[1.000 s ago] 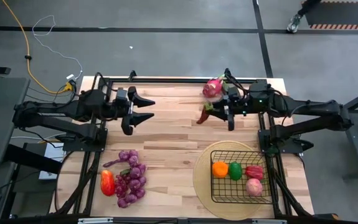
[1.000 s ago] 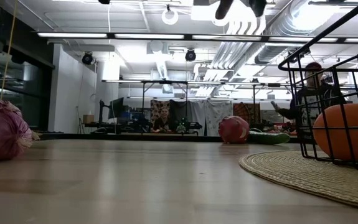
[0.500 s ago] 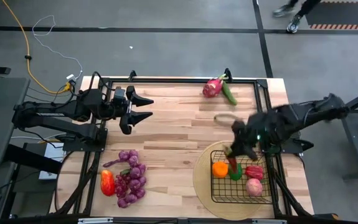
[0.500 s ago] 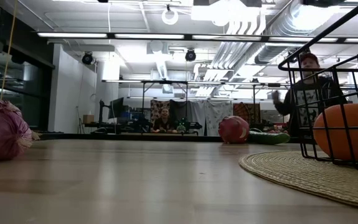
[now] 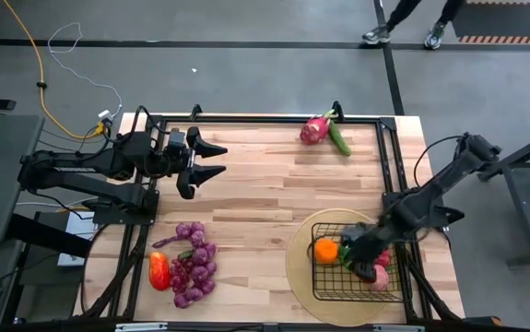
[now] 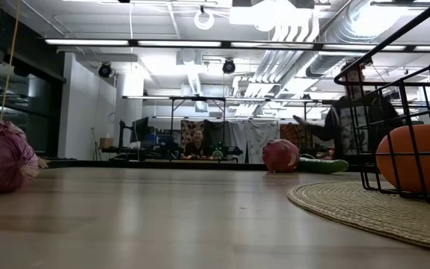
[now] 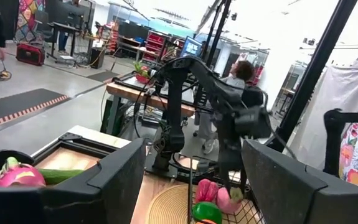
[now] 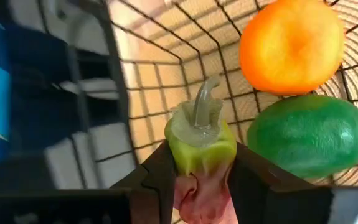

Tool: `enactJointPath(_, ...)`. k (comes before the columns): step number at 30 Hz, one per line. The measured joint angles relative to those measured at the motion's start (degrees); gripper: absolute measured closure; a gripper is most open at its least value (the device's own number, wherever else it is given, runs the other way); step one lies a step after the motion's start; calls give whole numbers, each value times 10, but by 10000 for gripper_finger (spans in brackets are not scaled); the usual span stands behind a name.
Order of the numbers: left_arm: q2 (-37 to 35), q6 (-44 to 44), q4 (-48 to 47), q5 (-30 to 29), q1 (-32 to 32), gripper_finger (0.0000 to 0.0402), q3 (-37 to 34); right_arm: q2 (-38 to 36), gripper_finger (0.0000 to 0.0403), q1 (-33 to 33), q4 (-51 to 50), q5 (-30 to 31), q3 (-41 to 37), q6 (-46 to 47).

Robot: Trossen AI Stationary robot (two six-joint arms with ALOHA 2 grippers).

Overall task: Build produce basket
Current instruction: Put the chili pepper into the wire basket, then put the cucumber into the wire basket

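Basket (image 5: 320, 277) holds orange (image 5: 325, 250), green fruit (image 8: 309, 134); right gripper (image 5: 361, 263) clamps red pepper (image 8: 198, 165) inside it; left gripper (image 5: 211, 159) fingers apart, idle.

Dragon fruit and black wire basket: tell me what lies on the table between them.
Nothing: in the high view, only bare wood separates the dragon fruit from the basket. The cucumber lies beside the dragon fruit.

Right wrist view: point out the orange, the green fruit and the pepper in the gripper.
orange (image 8: 291, 45), right wrist view, middle of its rounded face.
green fruit (image 8: 308, 135), right wrist view, centre of its glossy skin.
pepper (image 8: 200, 146), right wrist view, pale green top below the stem.
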Motion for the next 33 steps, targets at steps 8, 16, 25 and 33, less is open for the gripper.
enactJointPath(8,0,-6,0,0,0,145,0,73,282,-1,42,-35,1,-65)
enactJointPath(16,0,-30,0,-15,0,145,0,69,232,-2,71,-38,2,-56)
enactJointPath(25,0,-24,-4,-17,0,145,0,68,154,-16,49,-70,26,-85)
enactJointPath(33,-7,-37,-1,-7,0,145,0,41,151,-42,-24,64,146,-140)
